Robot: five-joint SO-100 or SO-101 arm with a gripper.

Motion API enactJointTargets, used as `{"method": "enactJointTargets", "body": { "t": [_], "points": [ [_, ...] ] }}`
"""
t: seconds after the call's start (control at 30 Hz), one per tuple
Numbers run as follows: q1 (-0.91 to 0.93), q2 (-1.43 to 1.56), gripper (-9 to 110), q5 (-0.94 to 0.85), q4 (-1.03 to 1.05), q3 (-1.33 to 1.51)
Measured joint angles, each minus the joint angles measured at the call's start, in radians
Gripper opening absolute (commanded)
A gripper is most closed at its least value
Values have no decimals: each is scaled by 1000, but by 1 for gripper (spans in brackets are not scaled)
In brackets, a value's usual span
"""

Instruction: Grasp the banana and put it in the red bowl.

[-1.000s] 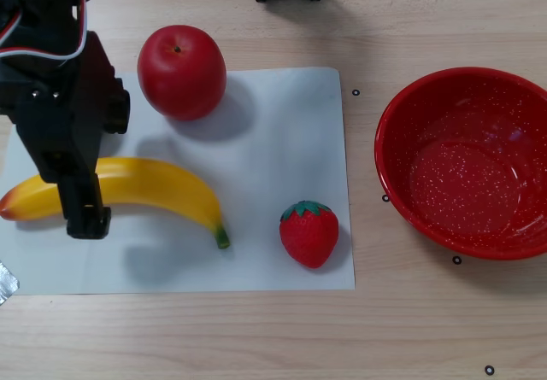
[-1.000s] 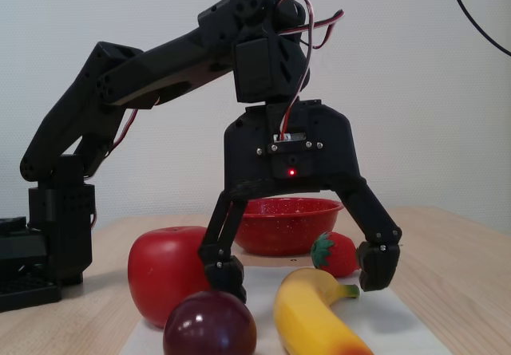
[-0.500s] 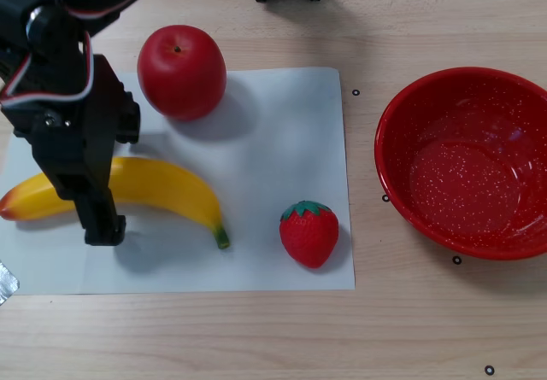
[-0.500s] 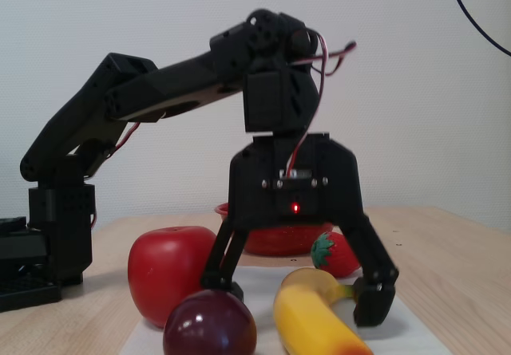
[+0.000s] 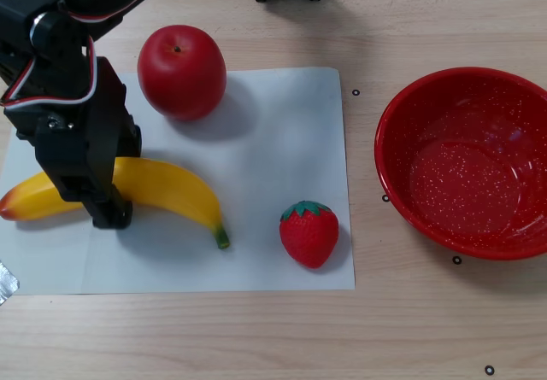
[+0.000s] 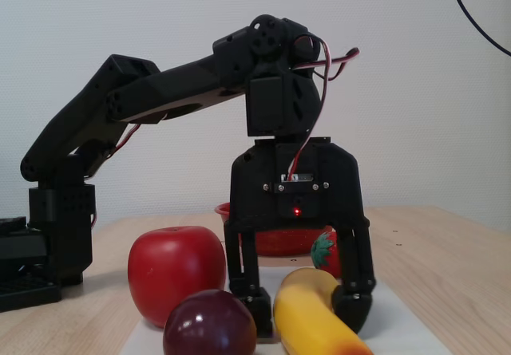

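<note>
Four fruits and one bowl on a wooden table: the banana lies on a white paper sheet, orange-red end at the left of the other view, stem tip toward a strawberry; a red apple sits at the sheet's far edge, and a dark plum shows only in the fixed view, in front of the apple. One black gripper, jaws lowered to either side of the banana's middle and narrowed close against it, fingertips down near the sheet; firm contact cannot be told. One red bowl, empty, off the sheet to the right in the other view, well apart from the banana.
</note>
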Motion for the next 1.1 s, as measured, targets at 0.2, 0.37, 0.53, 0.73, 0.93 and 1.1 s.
{"method": "enactJointTargets", "body": {
  "t": [0.2, 0.37, 0.53, 0.73, 0.93, 1.1],
  "points": [
    [-2, 0, 0, 0, 0, 0],
    [-3, 0, 0, 2, 0, 0],
    [-3, 3, 0, -9, 0, 2],
    [-3, 32, 0, -15, 0, 34],
    [-2, 195, 0, -21, 0, 110],
    [14, 345, 0, -21, 0, 169]
  ]
}}
